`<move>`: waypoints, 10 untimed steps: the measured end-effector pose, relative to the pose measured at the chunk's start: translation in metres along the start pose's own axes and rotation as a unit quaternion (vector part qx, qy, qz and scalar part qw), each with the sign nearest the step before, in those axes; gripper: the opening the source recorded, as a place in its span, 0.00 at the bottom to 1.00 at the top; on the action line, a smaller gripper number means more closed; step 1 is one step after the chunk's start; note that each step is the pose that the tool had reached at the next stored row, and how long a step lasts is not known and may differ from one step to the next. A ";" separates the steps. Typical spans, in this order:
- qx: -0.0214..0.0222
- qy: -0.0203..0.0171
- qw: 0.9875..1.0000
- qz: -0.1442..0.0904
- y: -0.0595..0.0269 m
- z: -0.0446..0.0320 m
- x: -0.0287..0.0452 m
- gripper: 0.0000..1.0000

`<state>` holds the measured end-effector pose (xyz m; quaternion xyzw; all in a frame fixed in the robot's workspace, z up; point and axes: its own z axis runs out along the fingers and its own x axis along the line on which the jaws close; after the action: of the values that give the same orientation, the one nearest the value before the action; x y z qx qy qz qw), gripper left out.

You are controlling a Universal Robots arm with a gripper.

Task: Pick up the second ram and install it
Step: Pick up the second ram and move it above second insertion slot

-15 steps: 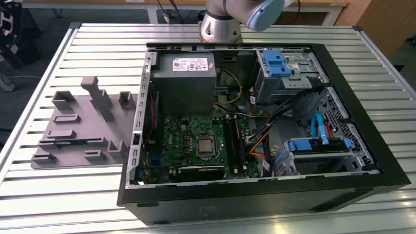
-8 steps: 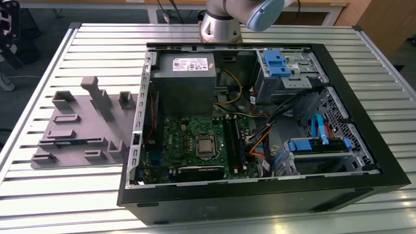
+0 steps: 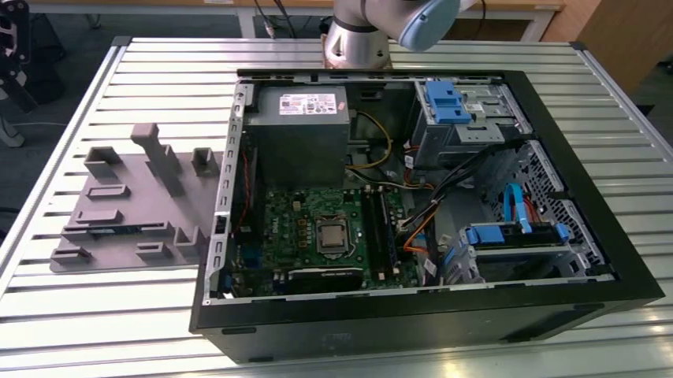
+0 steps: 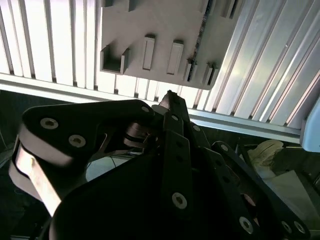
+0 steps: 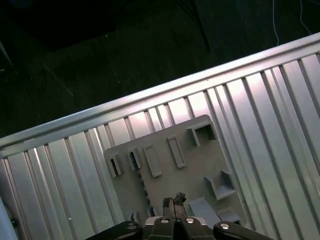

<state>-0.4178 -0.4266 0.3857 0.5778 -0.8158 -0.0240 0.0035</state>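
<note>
The second ram [image 3: 105, 230] is a thin bluish strip lying along the near side of the gray holder tray [image 3: 126, 197] at the exterior view's left, beside the open computer case. In the second wrist view the ram [image 4: 199, 35] shows as a dark narrow strip at the tray's [image 4: 150, 25] edge. My gripper [image 5: 173, 199] hangs high off to the left of the tray [image 5: 170, 150] with its fingertips pressed together and nothing between them. Its dark linkages and tip [image 4: 169, 97] stand in front of the slatted table. The green motherboard [image 3: 315, 228] lies inside the case.
The black open case [image 3: 421, 205] takes up the table's middle and the exterior view's right, with a power supply [image 3: 299, 134], blue drive brackets [image 3: 447, 102] and loose cables inside. The arm's base [image 3: 352, 43] stands behind the case. The slatted metal table [image 3: 137, 315] ends near the tray.
</note>
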 end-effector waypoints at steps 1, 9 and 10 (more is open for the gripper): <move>0.000 0.000 1.000 -0.003 0.0000 0.0000 0.0000 0.11; -0.001 0.001 1.000 -0.024 0.0000 0.0000 0.0000 0.11; -0.001 0.001 1.000 -0.027 0.0000 0.0000 0.0000 0.11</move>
<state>-0.4178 -0.4266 0.3857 0.5997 -0.7999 -0.0239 0.0041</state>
